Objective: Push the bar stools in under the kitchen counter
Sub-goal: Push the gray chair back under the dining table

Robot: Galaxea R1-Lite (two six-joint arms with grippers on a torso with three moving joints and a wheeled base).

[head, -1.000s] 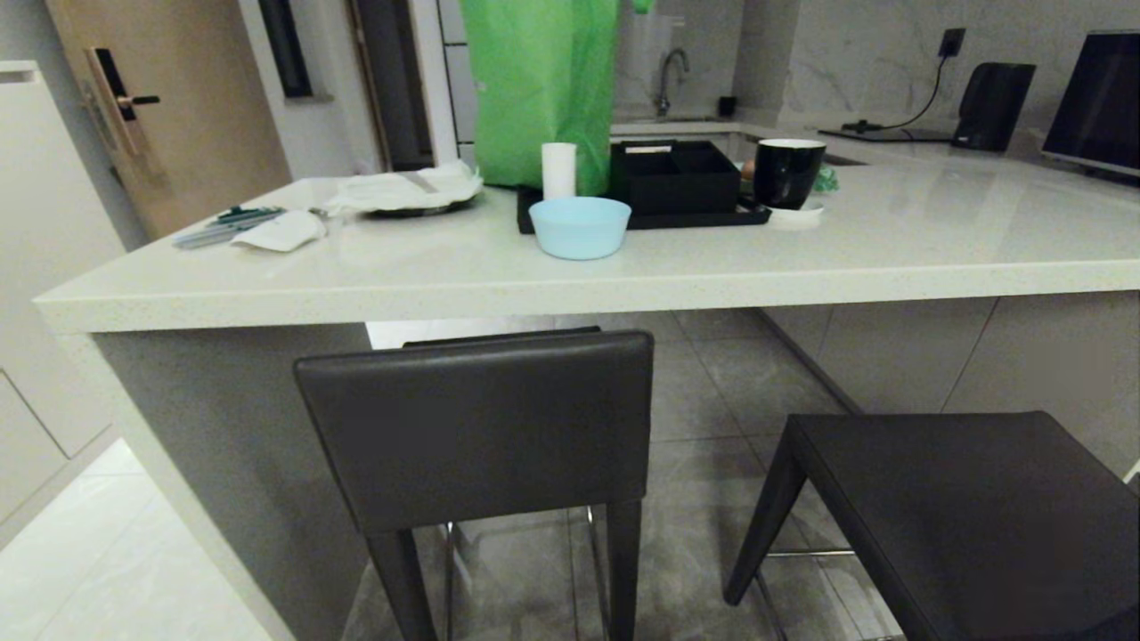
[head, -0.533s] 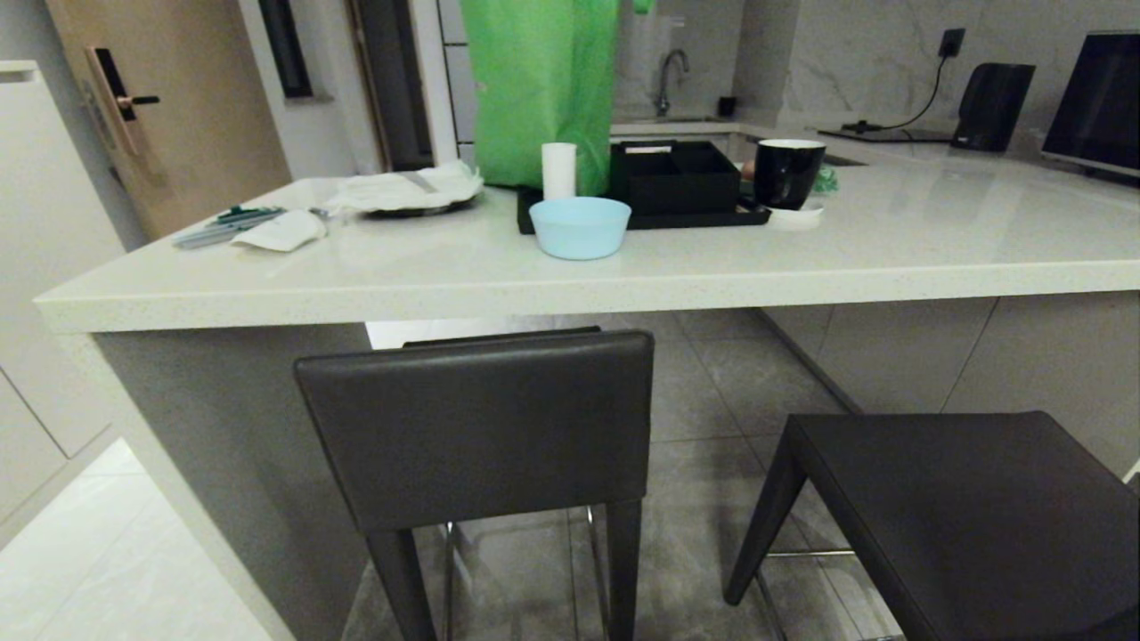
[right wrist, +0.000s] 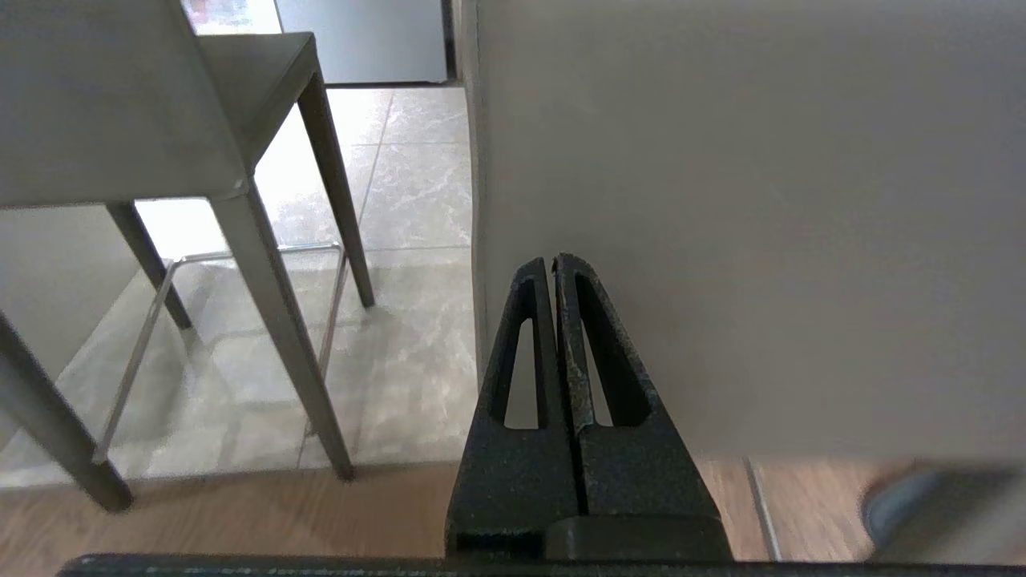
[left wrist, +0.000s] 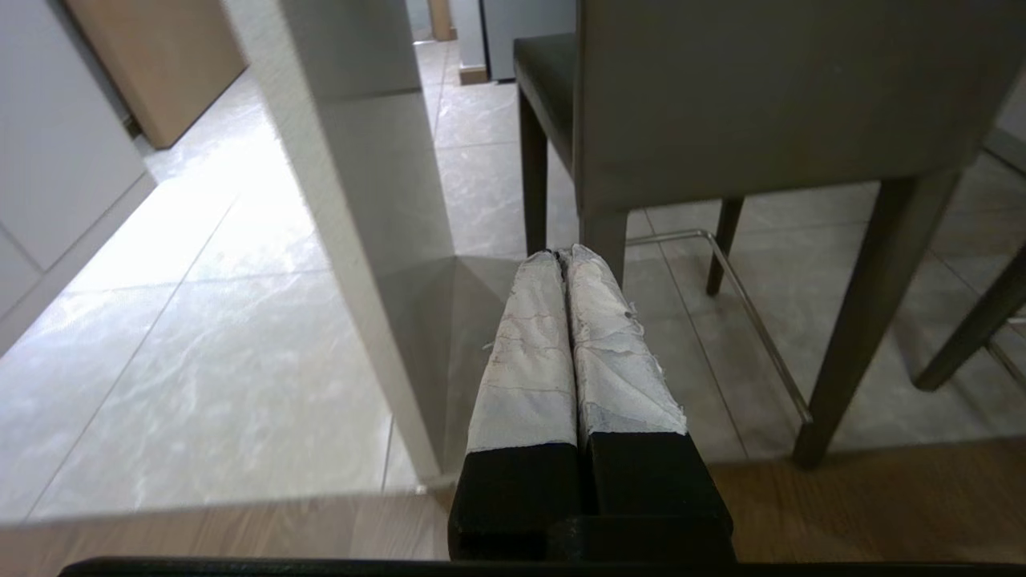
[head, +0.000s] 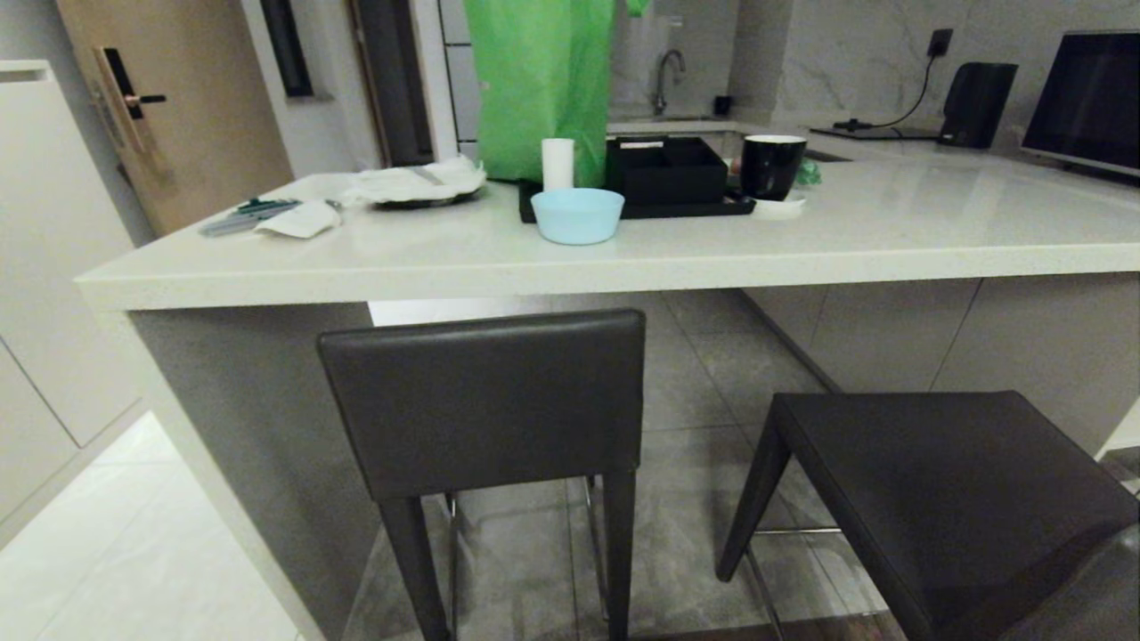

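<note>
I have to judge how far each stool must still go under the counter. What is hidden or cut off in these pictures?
- Left stool: head view, its backrest hides the seat; leg ends are cut by the bottom edge.
- Right stool: head view, its near part runs off the bottom right corner.
- Counter: head view, its right end leaves the frame.
- Right wrist view: a grey panel blocks most beyond the right gripper.

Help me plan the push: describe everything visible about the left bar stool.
The left bar stool stands upright, backrest toward the camera, its seat already under the kitchen counter. It has a low rectangular dark grey leather-look backrest, slim tapered dark legs and thin metal footrest bars. It stands on grey floor tiles; neither gripper touches it.
</note>
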